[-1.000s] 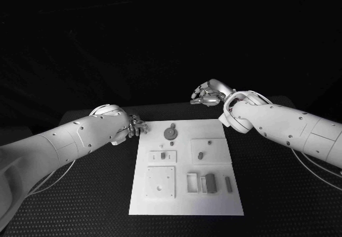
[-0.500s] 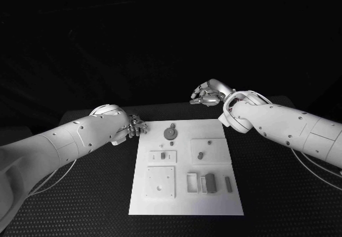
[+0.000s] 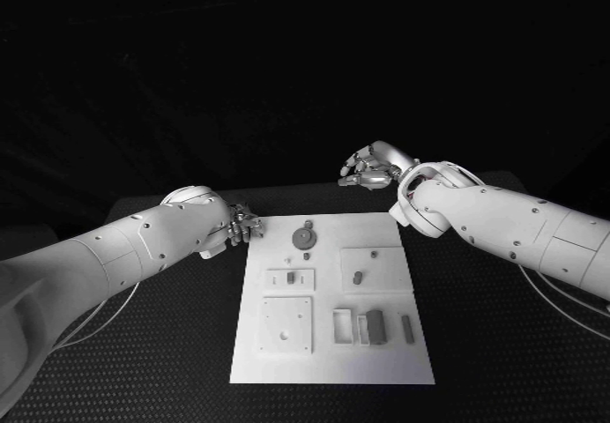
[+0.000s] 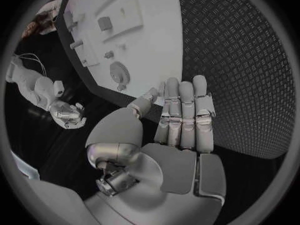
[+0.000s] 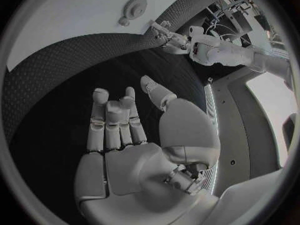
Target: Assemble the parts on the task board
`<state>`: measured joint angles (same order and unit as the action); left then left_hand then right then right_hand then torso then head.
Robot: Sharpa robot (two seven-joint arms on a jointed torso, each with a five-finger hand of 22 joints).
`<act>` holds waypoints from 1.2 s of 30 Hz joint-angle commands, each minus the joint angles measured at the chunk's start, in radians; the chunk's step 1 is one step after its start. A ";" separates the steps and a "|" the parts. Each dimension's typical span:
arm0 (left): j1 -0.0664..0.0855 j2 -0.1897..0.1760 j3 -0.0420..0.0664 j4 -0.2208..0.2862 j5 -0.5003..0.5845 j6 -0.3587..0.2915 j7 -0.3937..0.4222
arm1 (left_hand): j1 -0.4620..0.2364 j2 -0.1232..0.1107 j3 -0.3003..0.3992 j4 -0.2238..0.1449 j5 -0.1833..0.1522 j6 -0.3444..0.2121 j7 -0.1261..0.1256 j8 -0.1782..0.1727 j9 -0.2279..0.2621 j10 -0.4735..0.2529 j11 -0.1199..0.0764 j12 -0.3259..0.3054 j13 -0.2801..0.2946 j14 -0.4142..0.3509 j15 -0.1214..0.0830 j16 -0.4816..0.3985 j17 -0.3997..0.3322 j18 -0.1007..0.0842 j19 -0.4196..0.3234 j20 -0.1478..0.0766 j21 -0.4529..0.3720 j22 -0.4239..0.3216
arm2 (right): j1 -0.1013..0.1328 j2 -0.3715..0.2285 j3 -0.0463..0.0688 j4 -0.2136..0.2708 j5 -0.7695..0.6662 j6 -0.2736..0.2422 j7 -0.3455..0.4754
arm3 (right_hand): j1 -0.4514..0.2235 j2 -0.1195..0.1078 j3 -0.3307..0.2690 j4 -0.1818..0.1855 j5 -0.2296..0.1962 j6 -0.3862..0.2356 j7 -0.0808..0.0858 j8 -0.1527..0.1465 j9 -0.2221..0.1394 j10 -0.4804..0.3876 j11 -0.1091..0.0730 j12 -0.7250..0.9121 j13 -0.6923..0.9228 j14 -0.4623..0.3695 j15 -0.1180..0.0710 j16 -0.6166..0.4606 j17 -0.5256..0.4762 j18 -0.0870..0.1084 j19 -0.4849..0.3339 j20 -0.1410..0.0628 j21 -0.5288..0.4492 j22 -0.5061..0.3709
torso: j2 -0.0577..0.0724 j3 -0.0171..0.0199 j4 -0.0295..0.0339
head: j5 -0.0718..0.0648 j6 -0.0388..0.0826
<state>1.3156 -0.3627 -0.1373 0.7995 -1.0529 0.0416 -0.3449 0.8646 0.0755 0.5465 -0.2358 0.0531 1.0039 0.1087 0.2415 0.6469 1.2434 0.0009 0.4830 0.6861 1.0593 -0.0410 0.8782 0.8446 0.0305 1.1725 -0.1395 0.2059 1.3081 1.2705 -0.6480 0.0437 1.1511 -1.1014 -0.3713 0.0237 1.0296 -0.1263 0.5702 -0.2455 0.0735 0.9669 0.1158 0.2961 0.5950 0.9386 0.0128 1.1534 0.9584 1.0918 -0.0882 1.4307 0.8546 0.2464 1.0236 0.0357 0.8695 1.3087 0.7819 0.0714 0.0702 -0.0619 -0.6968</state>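
Little of the assembly is being shown as done.

Several parts are lying loose on the task board at the table's middle, with a round part toward its 12 o'clock edge; most of the work is judged as left. Nothing is being held: the left hand is hovering at the board's 10 o'clock corner with straight, close-set fingers, while the right hand is raised beyond 1 o'clock, fingers loosely curled and empty.
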 commanded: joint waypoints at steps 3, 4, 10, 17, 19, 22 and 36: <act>-0.002 0.004 0.000 -0.003 0.023 0.017 0.014 | 0.016 0.018 0.019 -0.015 -0.001 0.019 -0.004 0.012 -0.001 0.011 -0.004 -0.001 -0.004 0.006 -0.003 0.009 -0.006 0.008 0.007 -0.002 -0.003 0.023 | 0.000 0.002 0.000 -0.001 0.002 0.014 0.010 | -0.004 0.009 -0.003 -0.001 0.006 -0.002 0.007 -0.004 -0.001 -0.007 0.002 0.003 -0.002 -0.006 -0.002 -0.001 -0.001 0.015 -0.006 0.002 -0.005 0.015 | 0.000 0.0001 -0.0006 | 0.000 0.001; -0.002 0.004 0.000 -0.003 0.023 0.017 0.014 | 0.019 0.021 0.022 -0.019 -0.001 0.023 -0.006 0.015 -0.001 0.012 -0.005 -0.001 -0.005 0.006 -0.004 0.010 -0.007 0.008 0.008 -0.002 -0.002 0.023 | 0.000 0.002 0.000 -0.001 0.002 0.014 0.010 | -0.004 0.009 -0.003 -0.001 0.006 -0.002 0.007 -0.004 -0.001 -0.007 0.002 0.003 -0.002 -0.006 -0.002 -0.001 -0.001 0.015 -0.006 0.002 -0.005 0.015 | 0.000 0.0001 -0.0006 | 0.000 0.001; -0.002 -0.002 0.000 -0.003 0.043 0.007 0.016 | 0.031 0.030 0.033 -0.032 0.006 0.045 -0.013 0.026 0.005 0.021 -0.011 -0.002 -0.009 0.011 -0.005 0.015 -0.012 0.007 0.012 -0.004 0.001 0.023 | 0.000 0.001 0.000 0.001 0.002 0.014 0.010 | -0.004 0.009 -0.003 -0.001 0.006 -0.002 0.007 -0.004 -0.001 -0.007 0.002 0.004 -0.002 -0.006 -0.002 -0.001 -0.001 0.015 -0.006 0.002 -0.005 0.015 | -0.001 -0.0002 0.0014 | 0.000 0.000; -0.001 -0.048 0.002 0.048 0.122 -0.036 0.011 | 0.030 0.034 0.040 -0.043 0.049 0.072 -0.025 0.039 0.015 0.049 -0.022 0.009 -0.008 0.032 -0.013 0.037 -0.016 0.007 0.030 -0.011 0.016 0.024 | 0.000 -0.007 0.000 0.004 0.005 0.014 0.010 | -0.004 0.009 -0.003 -0.001 0.006 -0.002 0.007 -0.004 -0.001 -0.007 0.001 0.004 -0.002 -0.007 -0.002 -0.001 -0.001 0.015 -0.006 0.002 -0.005 0.015 | -0.002 -0.0005 0.0023 | 0.000 0.000; -0.001 -0.067 0.002 0.076 0.140 -0.058 0.012 | 0.030 0.034 0.040 -0.045 0.055 0.077 -0.027 0.042 0.018 0.054 -0.024 0.012 -0.006 0.036 -0.016 0.042 -0.016 0.007 0.034 -0.014 0.020 0.024 | 0.000 -0.009 0.000 0.005 0.005 0.014 0.009 | -0.004 0.009 -0.003 -0.001 0.006 -0.002 0.007 -0.004 -0.001 -0.007 0.001 0.004 -0.002 -0.007 -0.002 -0.001 -0.001 0.015 -0.006 0.002 -0.005 0.015 | -0.003 -0.0009 0.0031 | 0.000 0.000; 0.001 -0.096 0.004 0.123 0.167 -0.075 0.010 | 0.031 0.036 0.041 -0.047 0.065 0.083 -0.031 0.046 0.024 0.060 -0.028 0.017 -0.004 0.041 -0.019 0.049 -0.017 0.007 0.039 -0.016 0.026 0.025 | 0.000 -0.012 0.000 0.005 0.005 0.014 0.009 | -0.005 0.009 -0.003 -0.001 0.006 -0.002 0.007 -0.004 -0.001 -0.007 0.001 0.004 -0.002 -0.007 -0.002 -0.001 -0.001 0.015 -0.006 0.002 -0.005 0.015 | -0.003 -0.0013 0.0038 | -0.001 0.001; 0.018 -0.281 0.003 0.441 0.215 -0.126 -0.023 | 0.034 0.032 0.041 -0.051 0.087 0.094 -0.037 0.054 0.038 0.073 -0.034 0.026 0.000 0.052 -0.024 0.064 -0.018 0.006 0.045 -0.022 0.040 0.025 | 0.000 -0.026 0.000 0.012 0.007 0.014 0.008 | -0.005 0.008 -0.004 0.000 0.006 -0.002 0.007 -0.004 -0.001 -0.007 0.001 0.004 -0.002 -0.007 -0.002 -0.001 -0.001 0.015 -0.006 0.002 -0.005 0.015 | -0.002 -0.0015 0.0036 | 0.008 -0.002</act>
<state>1.3319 -0.6340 -0.1339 1.2160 -0.8649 -0.0458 -0.3531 0.8886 0.0989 0.5823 -0.2842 0.1352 1.0880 0.0748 0.2761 0.6501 1.2939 -0.0166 0.5057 0.6846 1.1058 -0.0658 0.9363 0.8275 0.0200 1.2102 -0.1590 0.2410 1.3076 1.2706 -0.6731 0.0434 1.1594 -1.0980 -0.3683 0.0236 1.0297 -0.1263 0.5702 -0.2455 0.0735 0.9620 0.1146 0.2961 0.5950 0.9386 0.0128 1.1534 0.9577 1.0918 -0.0881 1.4307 0.8547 0.2463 1.0236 0.0357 0.8695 1.3087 0.7795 0.0698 0.0736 -0.0571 -0.6973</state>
